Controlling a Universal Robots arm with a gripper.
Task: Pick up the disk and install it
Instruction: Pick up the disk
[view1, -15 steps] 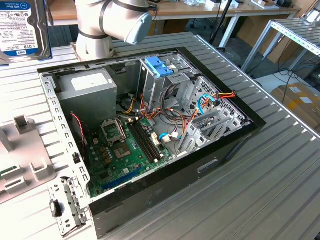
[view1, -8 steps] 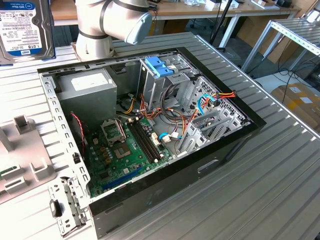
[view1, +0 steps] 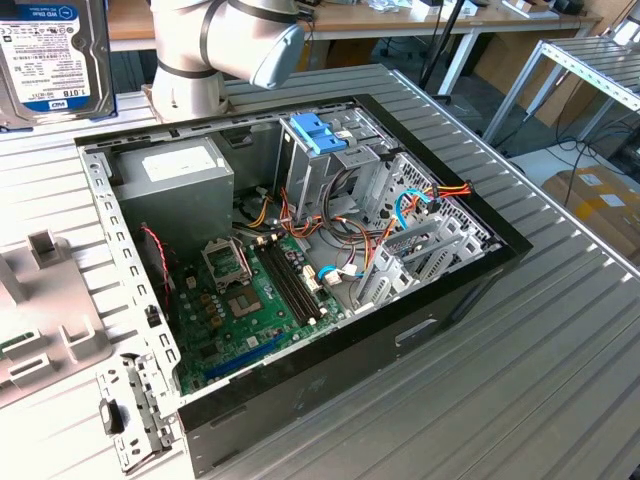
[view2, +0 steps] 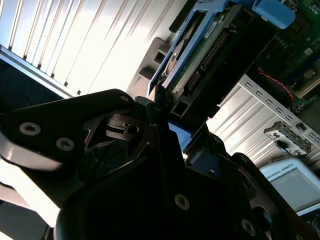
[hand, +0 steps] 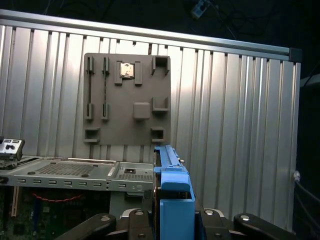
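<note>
**Disk clamped in the hand, clear of the case**

Closest to me in the first wrist view, the hand is closed on the disk, its fingers pressing in from either side of one blue side rail. The second wrist view shows the disk edge-on with its circuit board bare. I judge it stiff and dense, heavy for its size. The rails are the place to hold it, though smooth plastic may slip. The board and connectors look fragile. Farther off, in the exterior view, the disk sits at the exterior view's left, apart from the open computer case on the tabletop.
</note>
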